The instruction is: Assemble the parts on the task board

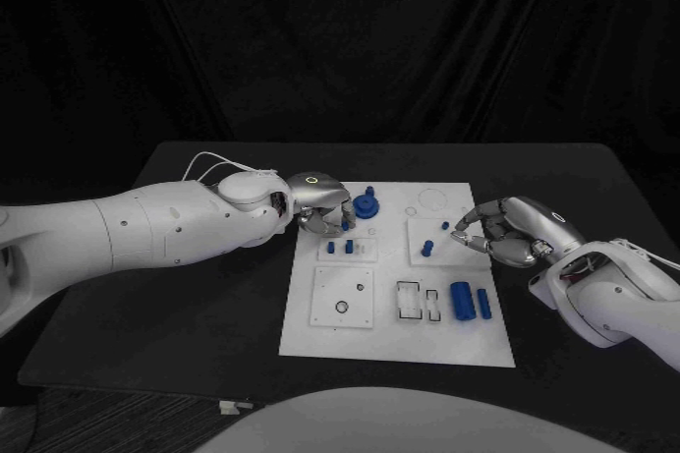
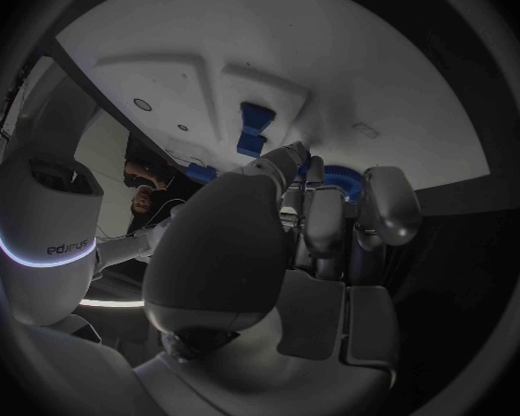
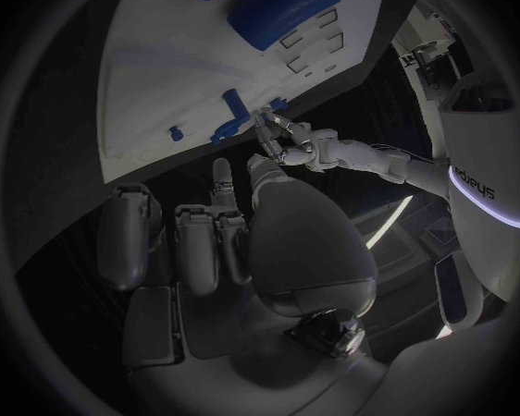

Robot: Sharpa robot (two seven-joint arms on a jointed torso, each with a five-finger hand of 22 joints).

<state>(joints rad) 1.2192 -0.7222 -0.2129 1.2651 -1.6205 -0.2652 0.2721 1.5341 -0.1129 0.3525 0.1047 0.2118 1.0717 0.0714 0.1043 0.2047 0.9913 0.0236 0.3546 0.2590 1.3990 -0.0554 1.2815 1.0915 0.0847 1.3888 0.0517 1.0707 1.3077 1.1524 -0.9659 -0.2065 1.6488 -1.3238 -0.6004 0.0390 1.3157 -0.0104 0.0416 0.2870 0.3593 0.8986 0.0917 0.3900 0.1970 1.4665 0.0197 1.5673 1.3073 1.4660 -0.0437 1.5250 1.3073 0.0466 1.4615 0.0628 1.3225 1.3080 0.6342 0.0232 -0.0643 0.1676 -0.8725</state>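
The white task board lies in the middle of the table. At its far left corner a blue round part with a peg on top stands on the board. My left hand is beside it, fingertips closed round a small blue peg. Two short blue pegs stand just nearer than that hand. My right hand hovers at the board's right edge with its fingers curled in on nothing. Small blue pieces lie beside it.
A large blue cylinder and a thinner one lie near the board's right front, beside rectangular slots. A square plate with a round hole sits at the left front. Black table surrounds the board.
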